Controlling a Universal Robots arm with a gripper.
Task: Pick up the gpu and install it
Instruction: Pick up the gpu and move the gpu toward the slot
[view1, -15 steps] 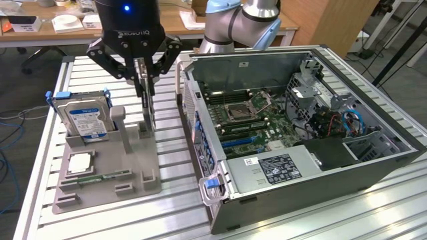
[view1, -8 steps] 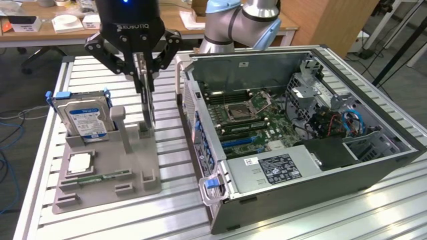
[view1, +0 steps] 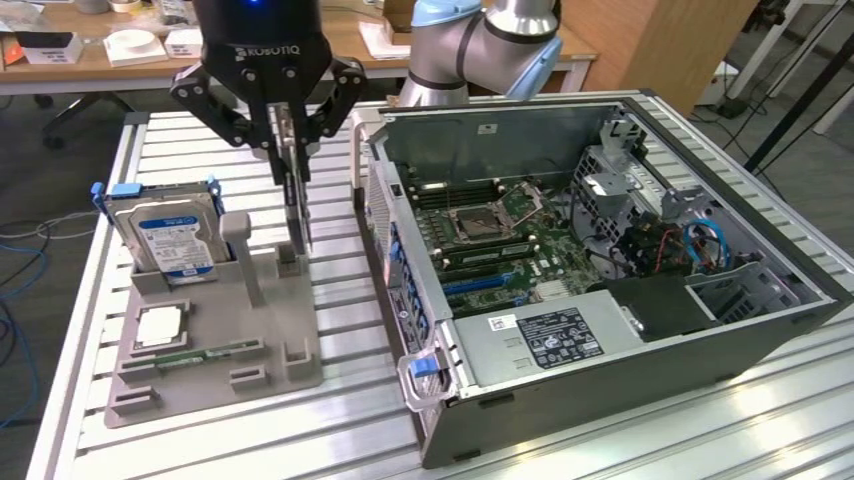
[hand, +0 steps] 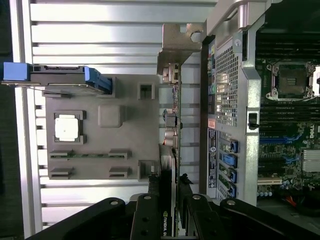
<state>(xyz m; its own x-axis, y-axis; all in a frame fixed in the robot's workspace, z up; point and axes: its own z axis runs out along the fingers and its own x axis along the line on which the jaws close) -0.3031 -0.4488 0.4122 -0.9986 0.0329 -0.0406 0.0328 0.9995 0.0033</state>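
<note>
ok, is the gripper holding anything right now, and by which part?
Yes. The gripper is closed on the gpu, pinching its upper edge. The card hangs vertically over the grey holder.

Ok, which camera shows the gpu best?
The wrist view: the gpu is close, seen edge-on from the gripper out to its silver bracket and ports. In the exterior view the gpu is a thin upright edge clamped in the gripper.

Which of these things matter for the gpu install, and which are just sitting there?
In the job:
- gripper, shut on the gpu
- open PC case
- motherboard inside it

Lying about:
- hard drive
- CPU
- memory stick
All three sit in the grey holder.
</note>
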